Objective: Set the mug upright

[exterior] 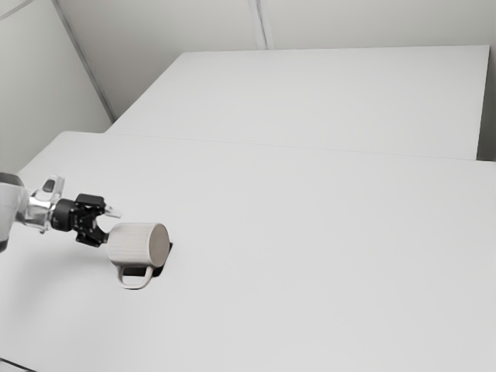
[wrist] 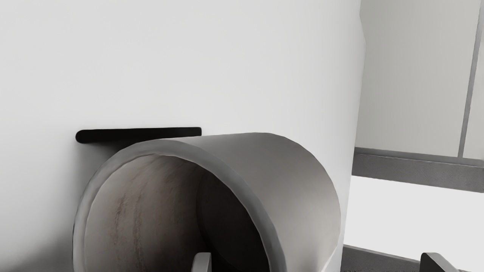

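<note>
The light beige mug [exterior: 133,243] lies on its side on the white table, its base facing the exterior view's right and its handle pointing toward that view's bottom edge. At its mouth end is the gripper [exterior: 113,225], with the fingers spread. In the wrist view, the mug [wrist: 287,181] has its round mouth toward the hand. The gripper [wrist: 317,262] is open there: one fingertip overlaps the mouth, the other stands outside the wall. Whether either touches the mug, I cannot tell.
A dark strip [wrist: 140,135] lies alongside the mug on the table [exterior: 310,256]. Beyond the table's far edge is another white surface [exterior: 325,97], with pale walls behind. A thin dark line crosses the exterior view's lower left corner.
</note>
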Robot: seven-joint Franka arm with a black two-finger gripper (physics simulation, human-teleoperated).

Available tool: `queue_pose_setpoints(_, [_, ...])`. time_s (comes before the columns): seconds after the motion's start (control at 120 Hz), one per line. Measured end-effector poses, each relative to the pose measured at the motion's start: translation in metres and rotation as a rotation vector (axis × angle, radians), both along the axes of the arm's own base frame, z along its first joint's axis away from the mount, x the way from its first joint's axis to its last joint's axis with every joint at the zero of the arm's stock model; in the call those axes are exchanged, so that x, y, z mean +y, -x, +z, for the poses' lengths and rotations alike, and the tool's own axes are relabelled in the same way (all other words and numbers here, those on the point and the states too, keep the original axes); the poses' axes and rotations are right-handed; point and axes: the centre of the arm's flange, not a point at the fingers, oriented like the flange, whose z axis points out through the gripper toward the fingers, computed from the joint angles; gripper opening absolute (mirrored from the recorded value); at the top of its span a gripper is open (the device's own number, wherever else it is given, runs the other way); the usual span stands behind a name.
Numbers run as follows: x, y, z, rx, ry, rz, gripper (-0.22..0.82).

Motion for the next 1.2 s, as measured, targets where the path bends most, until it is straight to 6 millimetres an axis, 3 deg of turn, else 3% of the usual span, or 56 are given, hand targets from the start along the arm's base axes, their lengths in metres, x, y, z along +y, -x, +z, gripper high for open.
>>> queue_pose_setpoints(0.15, [-0.012, 0.000, -0.004, -0.063, 0.029, -0.017, 0.60])
queue_pose_setpoints(0.25, [-0.015, -0.002, -0.001, -0.108, 0.038, -0.019, 0.51])
queue_pose_setpoints(0.442, [-0.017, -0.004, 0.009, -0.184, 0.049, -0.029, 0.46])
queue_pose_setpoints(0.575, [-0.018, -0.001, -0.001, -0.183, 0.052, -0.030, 0.17])
queue_pose_setpoints(0.658, [-0.021, 0.006, -0.011, -0.169, 0.057, -0.024, 0.03])
queue_pose_setpoints(0.867, [-0.021, 0.008, -0.010, -0.181, 0.045, -0.024, -0.08])
queue_pose_setpoints(1.025, [-0.018, -0.006, 0.031, -0.256, 0.028, -0.048, -0.15])
queue_pose_setpoints(1.108, [-0.031, -0.035, 0.070, -0.323, -0.005, -0.115, -0.16])
queue_pose_setpoints(1.2, [-0.059, -0.069, 0.110, -0.357, -0.123, -0.259, -0.17])
